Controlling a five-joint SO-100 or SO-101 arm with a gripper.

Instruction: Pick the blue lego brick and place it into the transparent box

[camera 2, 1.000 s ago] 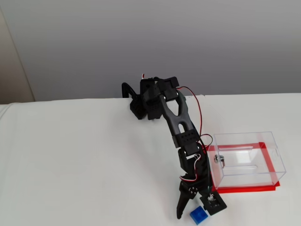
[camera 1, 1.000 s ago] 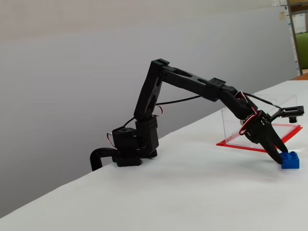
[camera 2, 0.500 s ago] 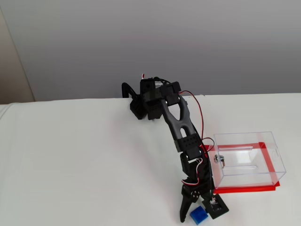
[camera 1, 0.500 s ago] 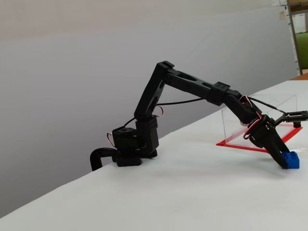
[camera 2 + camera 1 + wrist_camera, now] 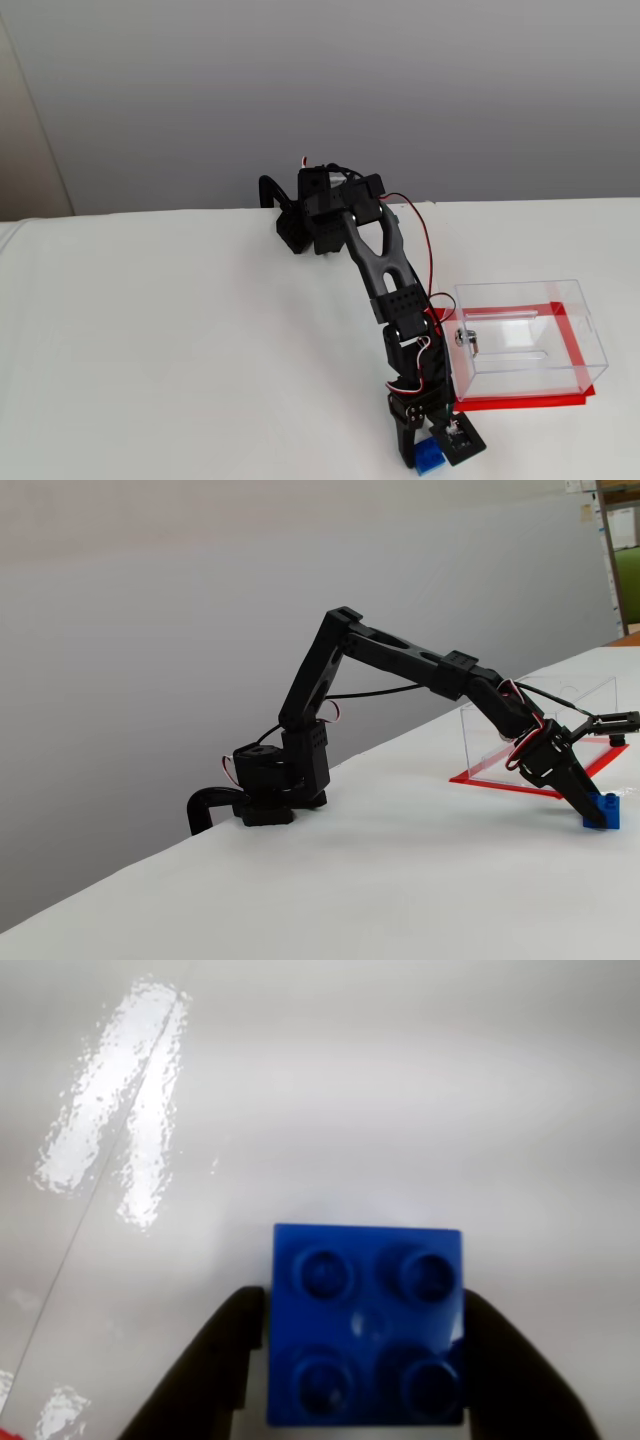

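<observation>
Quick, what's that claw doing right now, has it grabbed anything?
Gripper: fingers sit on either side of the blue lego brick, which rests on the table; whether it is squeezing yet cannot be told.

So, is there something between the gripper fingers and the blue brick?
Nothing: in the wrist view both fingers flank the blue lego brick directly, with no other object between.

No readable text, label, brand, number or sign appears in any of the three views; every surface shown is unmarked or too blurred to read.
</observation>
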